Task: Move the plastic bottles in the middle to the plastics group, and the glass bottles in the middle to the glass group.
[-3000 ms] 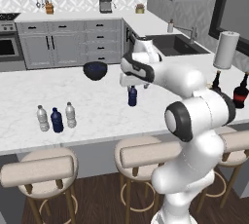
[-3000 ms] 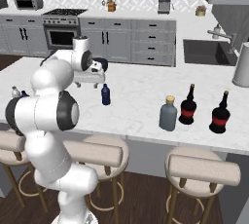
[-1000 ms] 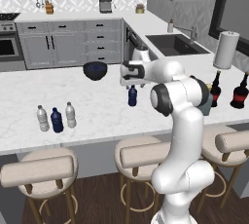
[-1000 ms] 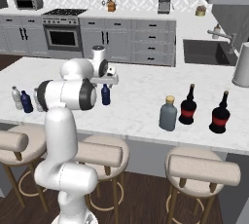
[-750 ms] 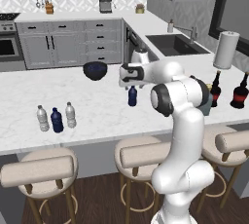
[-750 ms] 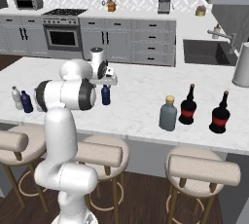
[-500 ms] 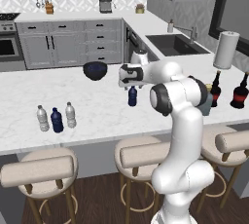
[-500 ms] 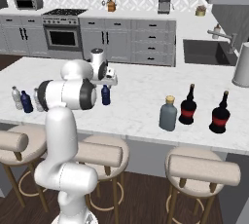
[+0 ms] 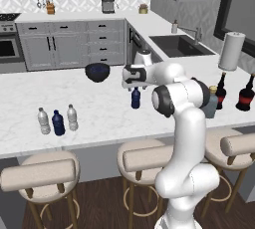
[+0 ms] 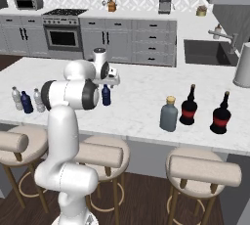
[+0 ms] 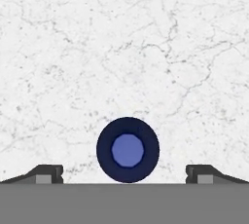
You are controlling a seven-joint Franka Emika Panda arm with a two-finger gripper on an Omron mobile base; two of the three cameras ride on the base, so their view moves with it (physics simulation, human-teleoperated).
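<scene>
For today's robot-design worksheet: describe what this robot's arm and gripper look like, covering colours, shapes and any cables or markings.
The arm is glossy white, built of rounded tubular segments that bulge at the bends, with dark grey discs capping the joints. The gripper sits on a white hand with dark parts near the wrist; its two small fingertips are dark grey and wedge-shaped. No loose cables or printed markings can be made out.

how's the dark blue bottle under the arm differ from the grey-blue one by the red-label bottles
The dark blue bottle is small and slim; the grey-blue bottle is taller and much broader. The first has a blue cap, the second a tan one. The first stands alone mid-counter below the open tool; the second stands beside the red-labelled bottles. Both are upright.
</scene>
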